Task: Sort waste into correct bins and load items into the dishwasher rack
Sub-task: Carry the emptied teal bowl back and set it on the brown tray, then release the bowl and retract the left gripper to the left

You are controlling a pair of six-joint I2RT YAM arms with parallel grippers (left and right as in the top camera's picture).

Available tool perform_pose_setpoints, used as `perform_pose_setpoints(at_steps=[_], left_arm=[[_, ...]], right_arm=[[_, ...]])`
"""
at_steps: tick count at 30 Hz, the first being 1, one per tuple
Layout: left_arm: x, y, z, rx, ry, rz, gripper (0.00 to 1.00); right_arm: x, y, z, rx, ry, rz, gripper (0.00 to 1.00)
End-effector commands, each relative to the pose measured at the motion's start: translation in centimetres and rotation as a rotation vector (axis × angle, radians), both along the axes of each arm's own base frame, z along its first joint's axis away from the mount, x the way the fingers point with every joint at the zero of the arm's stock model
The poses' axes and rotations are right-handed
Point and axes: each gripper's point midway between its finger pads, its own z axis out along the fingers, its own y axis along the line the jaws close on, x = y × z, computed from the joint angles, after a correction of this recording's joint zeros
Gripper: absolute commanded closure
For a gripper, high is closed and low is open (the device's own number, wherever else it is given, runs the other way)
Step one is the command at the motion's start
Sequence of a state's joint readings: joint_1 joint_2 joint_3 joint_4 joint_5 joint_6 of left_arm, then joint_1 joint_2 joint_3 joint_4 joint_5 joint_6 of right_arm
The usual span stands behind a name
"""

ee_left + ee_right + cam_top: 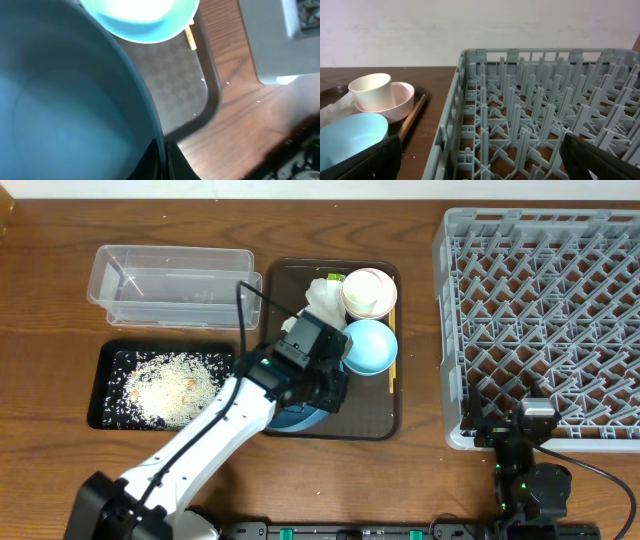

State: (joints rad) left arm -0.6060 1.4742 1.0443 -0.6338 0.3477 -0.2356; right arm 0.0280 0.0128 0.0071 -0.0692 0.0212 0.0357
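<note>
Clamps the left gripper (162,162) tight on the rim of the large dark blue bowl (65,110), one finger inside the wall and one outside. Finds that bowl at the near end of the dark brown serving tray (390,425), mostly covered by the left arm in the overhead view, with only its near edge in sight. Finds the small light blue bowl (370,345) just beyond it on the same tray; cannot tell whether the two touch. Shows the pinkish-white cup (368,293) upright at the tray's far end, with the crumpled white paper napkin (322,300) just to its left. Shows the thin wooden chopsticks (393,365) lying along the tray's right side, beside the cup and the light blue bowl. Finds the white loose rice grains (165,385) heaped in the shallow black rectangular tray (100,415), left of the serving tray, and the clear rectangular plastic container (175,285) just beyond it on the desk (60,240). Holds the right gripper (482,159) spread wide, grasping nothing, low at the near edge of the dishwasher rack (545,300), at the right end of the desk, near the serving tray.
</note>
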Motion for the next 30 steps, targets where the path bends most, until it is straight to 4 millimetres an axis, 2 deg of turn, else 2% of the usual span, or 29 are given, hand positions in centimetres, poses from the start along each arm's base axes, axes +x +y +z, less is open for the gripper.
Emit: perform_pose_setpoints(at_steps=[1, 5, 6, 7, 8, 10, 15, 19, 22, 25, 27, 30], left_arm=[[1.1, 0.3, -0.5, 0.036, -0.033, 0.022, 0.94], [1.5, -0.1, -1.0, 0.031, -0.033, 0.02, 0.92], [1.5, -0.2, -1.1, 0.031, -0.033, 0.02, 0.86], [1.6, -0.2, -1.1, 0.03, -0.035, 0.02, 0.75], [1.6, -0.2, -1.0, 0.029, -0.037, 0.021, 0.68], [1.8, -0.3, -0.8, 0.021, -0.045, 0.021, 0.59], [2.4, -0.9, 0.7, -0.007, -0.074, 0.021, 0.54], [3.5, -0.6, 3.4, -0.045, -0.14, 0.046, 0.52], [5.0, 1.6, 6.0, -0.052, -0.229, 0.121, 0.47], [6.4, 5.0, 8.8, -0.067, -0.306, 0.237, 0.42], [7.2, 7.6, 10.5, -0.09, -0.34, 0.332, 0.42], [8.2, 12.9, 12.7, -0.113, -0.378, 0.525, 0.39]], right_arm=[[0.0, -0.3, -0.2, -0.014, 0.005, -0.01, 0.01], [0.0, -0.3, -0.2, -0.014, 0.005, -0.01, 0.01], [0.0, -0.3, -0.2, -0.015, 0.005, -0.01, 0.01], [0.0, -0.3, -0.2, -0.014, 0.005, -0.01, 0.01], [0.0, -0.3, -0.2, -0.014, 0.006, -0.01, 0.01], [0.0, -0.3, -0.2, -0.015, 0.005, -0.01, 0.01], [0.0, -0.3, -0.2, -0.014, 0.005, -0.01, 0.01], [0.0, -0.3, -0.2, -0.014, 0.006, -0.01, 0.01], [0.0, -0.3, -0.2, -0.015, 0.006, -0.01, 0.01], [0.0, -0.3, -0.2, -0.014, 0.006, -0.01, 0.01], [0.0, -0.3, -0.2, -0.015, 0.005, -0.01, 0.01], [0.0, -0.3, -0.2, -0.015, 0.006, -0.01, 0.01]])
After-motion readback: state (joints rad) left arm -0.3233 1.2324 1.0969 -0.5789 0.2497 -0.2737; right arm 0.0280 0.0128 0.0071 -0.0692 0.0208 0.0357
